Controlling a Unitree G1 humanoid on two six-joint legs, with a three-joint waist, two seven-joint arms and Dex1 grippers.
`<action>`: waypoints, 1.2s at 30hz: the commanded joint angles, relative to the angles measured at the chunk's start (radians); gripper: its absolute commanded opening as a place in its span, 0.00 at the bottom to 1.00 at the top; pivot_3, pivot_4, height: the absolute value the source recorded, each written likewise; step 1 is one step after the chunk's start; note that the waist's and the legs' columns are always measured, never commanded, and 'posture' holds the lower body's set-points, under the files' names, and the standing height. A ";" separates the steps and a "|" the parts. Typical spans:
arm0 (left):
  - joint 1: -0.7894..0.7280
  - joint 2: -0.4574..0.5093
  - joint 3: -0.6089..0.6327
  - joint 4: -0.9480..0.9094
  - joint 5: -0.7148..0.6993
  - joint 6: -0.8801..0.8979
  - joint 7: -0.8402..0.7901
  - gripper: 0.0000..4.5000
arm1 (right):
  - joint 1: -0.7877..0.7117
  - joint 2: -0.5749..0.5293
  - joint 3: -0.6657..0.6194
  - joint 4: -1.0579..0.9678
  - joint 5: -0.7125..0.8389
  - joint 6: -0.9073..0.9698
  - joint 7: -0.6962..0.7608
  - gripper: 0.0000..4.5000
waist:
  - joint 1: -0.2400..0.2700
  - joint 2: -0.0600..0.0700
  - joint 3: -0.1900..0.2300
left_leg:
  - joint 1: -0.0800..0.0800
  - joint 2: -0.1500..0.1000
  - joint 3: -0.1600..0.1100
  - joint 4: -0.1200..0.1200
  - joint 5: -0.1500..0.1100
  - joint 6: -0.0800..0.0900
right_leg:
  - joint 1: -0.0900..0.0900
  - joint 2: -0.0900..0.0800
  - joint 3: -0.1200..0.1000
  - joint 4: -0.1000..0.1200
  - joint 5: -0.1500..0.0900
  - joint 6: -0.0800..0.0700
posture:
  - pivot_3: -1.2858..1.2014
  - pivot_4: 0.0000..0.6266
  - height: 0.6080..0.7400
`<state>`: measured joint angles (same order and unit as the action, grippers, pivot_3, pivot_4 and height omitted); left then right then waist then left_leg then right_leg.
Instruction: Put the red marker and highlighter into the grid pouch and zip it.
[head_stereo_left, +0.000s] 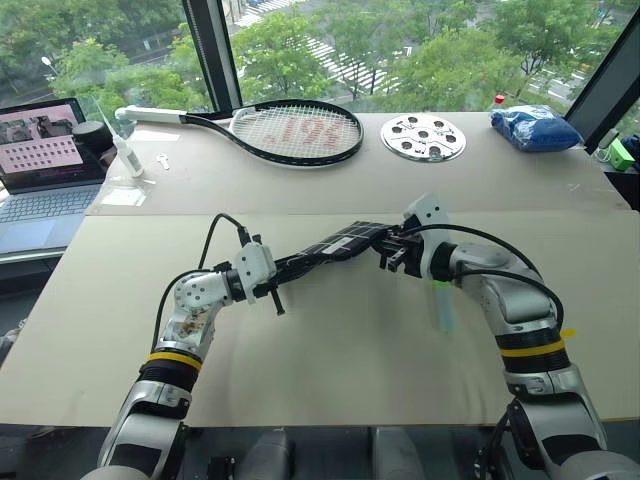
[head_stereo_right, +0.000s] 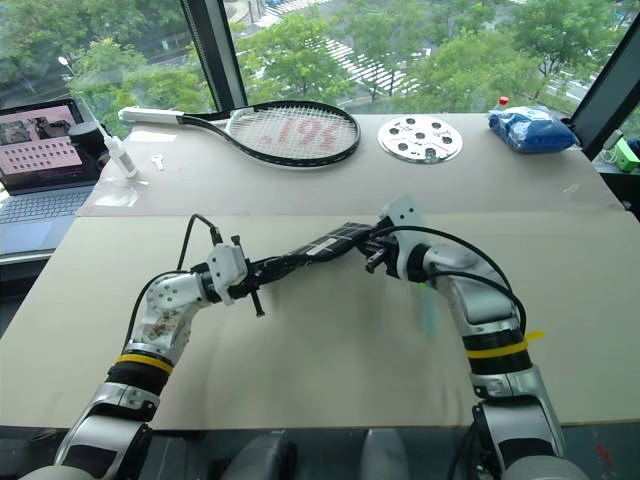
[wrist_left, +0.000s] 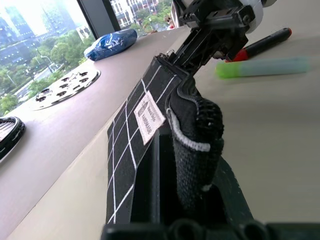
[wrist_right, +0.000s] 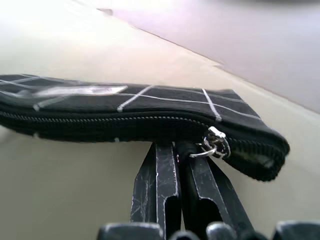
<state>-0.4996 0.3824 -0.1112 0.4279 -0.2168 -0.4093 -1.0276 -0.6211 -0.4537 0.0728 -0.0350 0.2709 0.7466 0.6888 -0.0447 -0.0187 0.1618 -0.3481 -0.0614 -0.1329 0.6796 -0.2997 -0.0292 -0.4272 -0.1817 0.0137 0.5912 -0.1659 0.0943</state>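
The grid pouch (head_stereo_left: 340, 243) hangs lifted over the table, stretched between both grippers. My left gripper (head_stereo_left: 285, 268) is shut on the end with the white label (wrist_left: 150, 117). At the opposite end my right gripper (wrist_right: 175, 147) is shut, its fingers pinched together just under the silver zipper slider (wrist_right: 215, 141), on the zipper pull. The zipper line looks closed along the pouch's edge. The pale green highlighter (head_stereo_left: 443, 305) lies on the table beside my right forearm. The red marker (wrist_left: 260, 45) lies just beyond the highlighter (wrist_left: 265, 67) in the left wrist view.
At the back of the table lie a tennis racket (head_stereo_left: 290, 132), a perforated metal disc (head_stereo_left: 423, 137) and a blue bag (head_stereo_left: 535, 128). A laptop (head_stereo_left: 45, 170) and a white bottle (head_stereo_left: 128, 155) sit at the far left.
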 joint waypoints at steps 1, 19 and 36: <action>-0.002 -0.007 0.012 -0.033 -0.009 -0.003 0.010 0.00 | -0.049 0.031 0.021 -0.154 0.074 0.062 0.022 0.01 | -0.001 0.000 0.000 | 0.000 0.000 0.000 0.000 0.000 0.000 | 0.000 0.000 0.000 0.000 0.000 0.000 | 0.52 0.24 1.00; 0.017 -0.016 0.016 -0.066 -0.011 0.013 0.008 0.00 | -0.063 -0.092 0.114 -0.009 -0.173 -0.029 -0.090 0.01 | 0.000 0.000 0.000 | -0.001 0.000 0.000 0.000 0.001 -0.001 | -0.001 0.000 0.000 0.000 0.000 0.000 | 0.52 0.24 1.00; 0.032 -0.016 0.018 -0.086 -0.013 0.027 0.001 0.00 | 0.124 -0.010 0.191 -0.310 -0.183 0.204 -0.185 0.01 | 0.007 0.000 0.000 | -0.002 0.000 0.000 0.001 0.000 0.000 | -0.001 0.000 0.000 0.000 0.000 0.000 | 0.52 0.24 1.00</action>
<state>-0.4585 0.3692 -0.0963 0.3669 -0.2164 -0.3877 -1.0287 -0.4592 -0.4619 0.3253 -0.3479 0.0970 0.9673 0.5237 -0.0377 -0.0188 0.1619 -0.3501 -0.0618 -0.1334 0.6806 -0.2995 -0.0296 -0.4283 -0.1818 0.0136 0.5912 -0.1656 0.0944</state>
